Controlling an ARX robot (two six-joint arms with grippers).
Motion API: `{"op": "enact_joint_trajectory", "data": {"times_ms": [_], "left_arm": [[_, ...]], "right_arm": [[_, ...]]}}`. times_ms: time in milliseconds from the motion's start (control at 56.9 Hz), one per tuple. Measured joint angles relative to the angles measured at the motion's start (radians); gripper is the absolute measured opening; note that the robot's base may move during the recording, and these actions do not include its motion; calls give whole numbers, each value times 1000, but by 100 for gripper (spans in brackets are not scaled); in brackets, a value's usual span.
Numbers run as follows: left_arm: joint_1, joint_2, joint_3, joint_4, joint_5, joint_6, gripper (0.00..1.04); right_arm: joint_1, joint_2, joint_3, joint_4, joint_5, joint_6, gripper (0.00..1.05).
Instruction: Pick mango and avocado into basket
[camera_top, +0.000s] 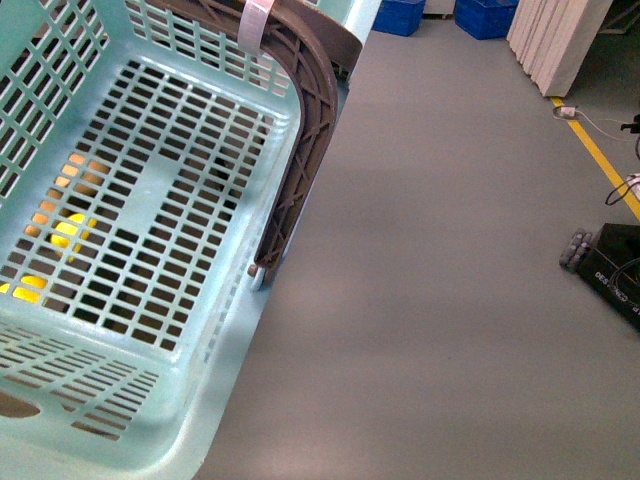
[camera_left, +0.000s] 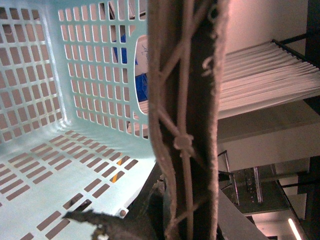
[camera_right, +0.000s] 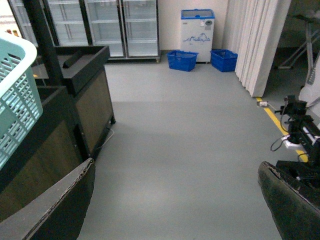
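Observation:
The pale turquoise basket (camera_top: 250, 140) fills the left of the front view, lifted and tilted, with nothing lying on its slotted floor. My left gripper (camera_left: 170, 220) is shut on the basket's brown-grey handle (camera_left: 185, 100), which carries a white zip tie (camera_top: 255, 20). Yellow and orange patches (camera_top: 65, 235) show through the floor slots from below; I cannot tell which fruit they are. The avocado is out of view. My right gripper (camera_right: 175, 215) hangs open over bare grey floor, apart from the basket (camera_right: 15, 90), with nothing between its fingers (camera_right: 290, 200).
A dark display stand (camera_right: 75, 75) is beside the basket. Glass-door fridges (camera_right: 100, 25), a white freezer (camera_right: 197, 30) and blue crates (camera_right: 182, 59) line the far wall. A yellow floor line (camera_top: 600, 160) and black equipment (camera_top: 615, 265) lie to the right.

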Motion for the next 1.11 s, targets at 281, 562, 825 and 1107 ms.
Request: {"op": "enact_joint_trajectory", "data": {"times_ms": [281, 562, 825, 1107], "left_arm": [[3, 0, 0, 0, -11, 5, 8], [3, 0, -2, -2, -9, 5, 8], [3, 0, -2, -2, -11, 5, 8], [4, 0, -2, -2, -12, 5, 8]], "right_arm": [[0, 0, 0, 0, -2, 0, 96], [0, -1, 0, 0, -4, 0, 96], [0, 0, 0, 0, -4, 0, 96], [0, 0, 0, 0, -3, 0, 96]]}}
